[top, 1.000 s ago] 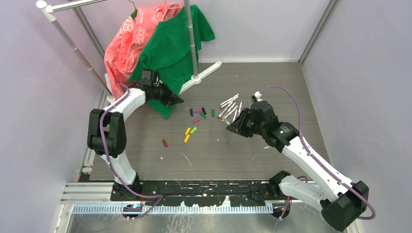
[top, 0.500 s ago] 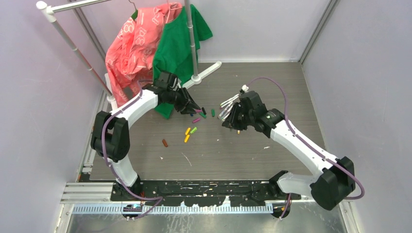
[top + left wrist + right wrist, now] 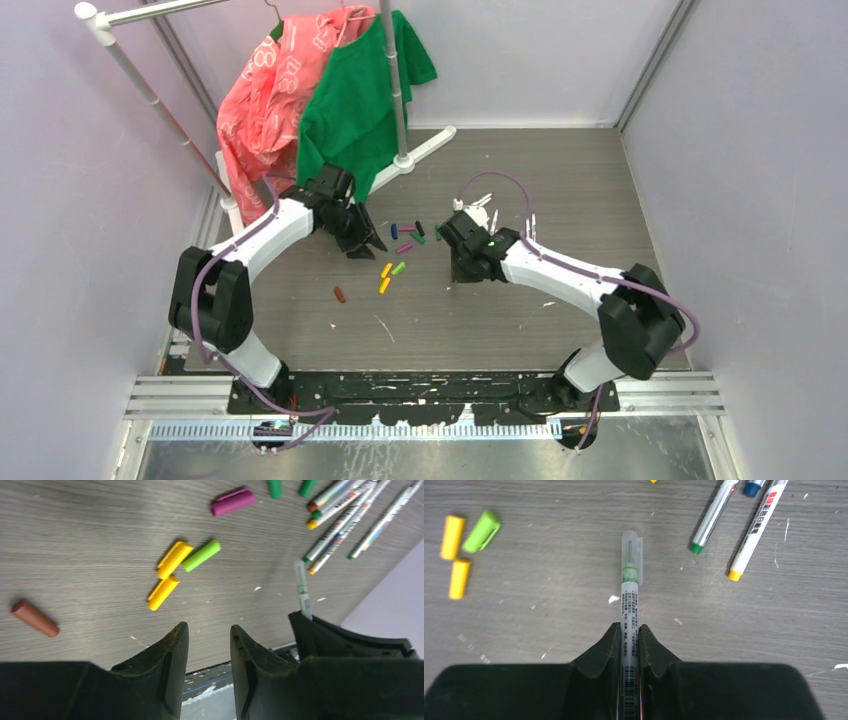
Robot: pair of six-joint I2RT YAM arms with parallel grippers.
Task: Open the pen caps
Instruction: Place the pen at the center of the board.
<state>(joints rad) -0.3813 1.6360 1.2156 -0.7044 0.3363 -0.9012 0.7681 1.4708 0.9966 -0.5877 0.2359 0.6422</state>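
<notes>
My right gripper (image 3: 628, 627) is shut on a white pen (image 3: 629, 600) and holds it just above the table. A clear cap (image 3: 631, 550) sits over its green tip. My left gripper (image 3: 209, 627) is open and empty, and hovers left of the loose caps (image 3: 392, 268). In the left wrist view lie two yellow caps (image 3: 173, 559), a green cap (image 3: 201, 555), a magenta cap (image 3: 232, 502) and a brown cap (image 3: 34, 618). Several more pens (image 3: 340, 520) lie in a pile behind the right gripper (image 3: 462, 270). The held pen also shows in the left wrist view (image 3: 301, 587).
A clothes rack (image 3: 395, 90) with a pink shirt (image 3: 270, 90) and a green shirt (image 3: 355, 110) stands at the back left, close behind my left arm (image 3: 270, 225). Its white base (image 3: 425, 148) lies on the table. Walls close in on both sides.
My right gripper has moved down towards the table. My left gripper has swung out from the shirts towards the caps and now points down at the table.
</notes>
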